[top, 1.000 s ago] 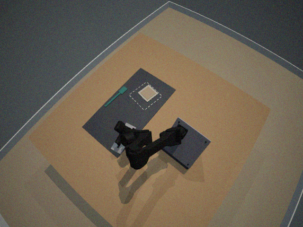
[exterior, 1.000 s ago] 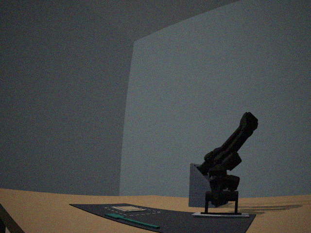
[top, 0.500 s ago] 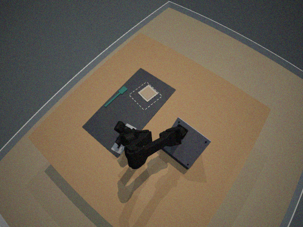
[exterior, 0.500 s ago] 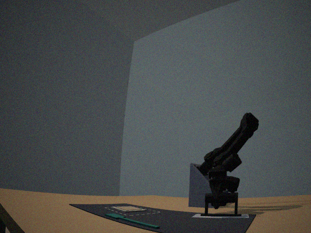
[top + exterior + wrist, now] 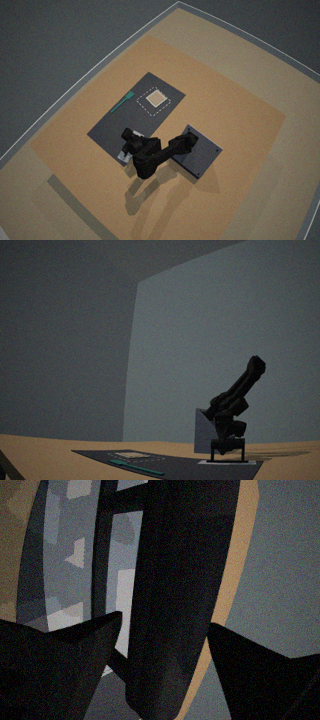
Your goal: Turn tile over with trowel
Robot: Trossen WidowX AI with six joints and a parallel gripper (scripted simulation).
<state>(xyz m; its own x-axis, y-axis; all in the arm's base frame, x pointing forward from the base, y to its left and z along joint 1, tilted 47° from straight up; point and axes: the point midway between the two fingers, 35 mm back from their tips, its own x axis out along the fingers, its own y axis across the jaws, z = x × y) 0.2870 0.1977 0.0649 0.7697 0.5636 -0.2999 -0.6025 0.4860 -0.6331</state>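
Trowel (image 5: 122, 102) x1, tile (image 5: 156, 98) x1 on mat; tool (image 5: 227, 454) part-open, empty.

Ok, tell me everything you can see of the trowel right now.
The trowel is teal, with a small flat blade at one end and a long thin straight handle. It lies flat on the dark mat, beside the dashed outline but outside it, blade end nearest the outline, handle pointing away. It does not touch the tile. Nothing grips it: the pincer stands open, far off at the mat's other end.
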